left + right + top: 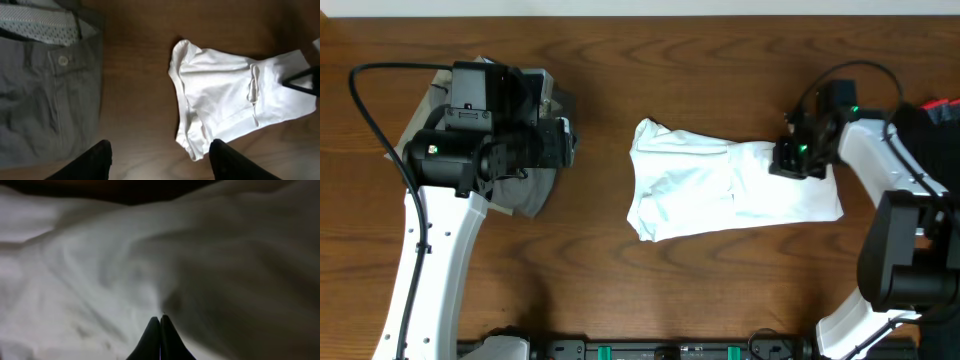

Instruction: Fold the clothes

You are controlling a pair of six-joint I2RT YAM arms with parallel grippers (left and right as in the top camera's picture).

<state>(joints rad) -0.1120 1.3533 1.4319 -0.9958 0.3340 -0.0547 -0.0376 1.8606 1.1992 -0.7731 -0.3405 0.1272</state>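
Clothes lie in two places on the counter (620, 60). At the left of the overhead view, grey trousers (45, 100) sit under the left arm with the button showing, and we cannot tell if they are folded. The left claw (160, 145) hovers over bare wood, fingers apart and empty. At centre, the white T-shirt (720, 190) is gathered into a rough rectangle with a rumpled left edge, so we judge its folding about half done. At its right end, the right claw (160, 322) has its fingers together, tips on the cloth. We cannot tell if it pinches any fabric.
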